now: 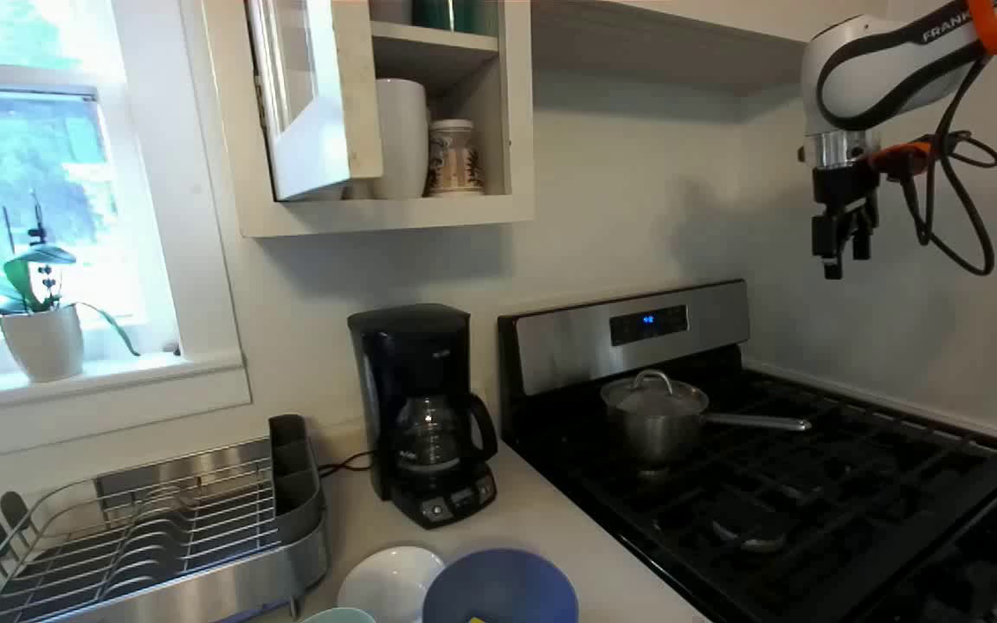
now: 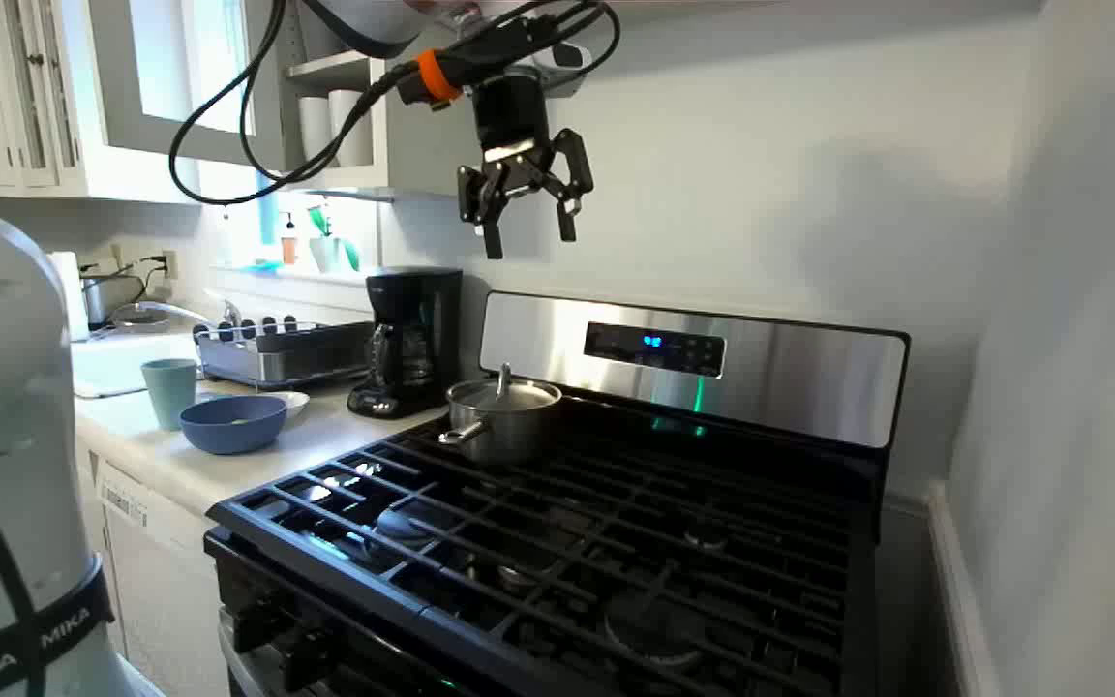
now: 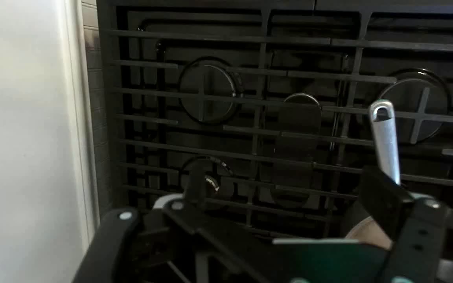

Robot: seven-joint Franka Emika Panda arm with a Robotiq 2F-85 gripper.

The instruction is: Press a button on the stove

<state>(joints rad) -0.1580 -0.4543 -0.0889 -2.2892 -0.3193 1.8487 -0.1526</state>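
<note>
The stove has a black cooktop and a raised steel back panel, seen in both exterior views (image 1: 550, 350) (image 2: 799, 387). Its dark control panel (image 1: 648, 324) (image 2: 654, 348) shows lit blue digits; small button marks are too small to read. My gripper (image 1: 847, 260) (image 2: 530, 237) is open and empty, pointing down in the air above the stove, higher than the back panel and touching nothing. In the wrist view my gripper's fingers (image 3: 289, 184) are spread apart over the black grates (image 3: 309, 41). The control panel does not show in the wrist view.
A lidded steel pot (image 1: 656, 420) (image 2: 502, 426) stands on the stove near the back panel; its handle (image 3: 385, 145) shows in the wrist view. A black coffee maker (image 1: 408, 363), dish rack (image 1: 239, 562) and blue bowl (image 2: 233, 424) are on the counter. An open cabinet door (image 1: 308, 95) hangs above.
</note>
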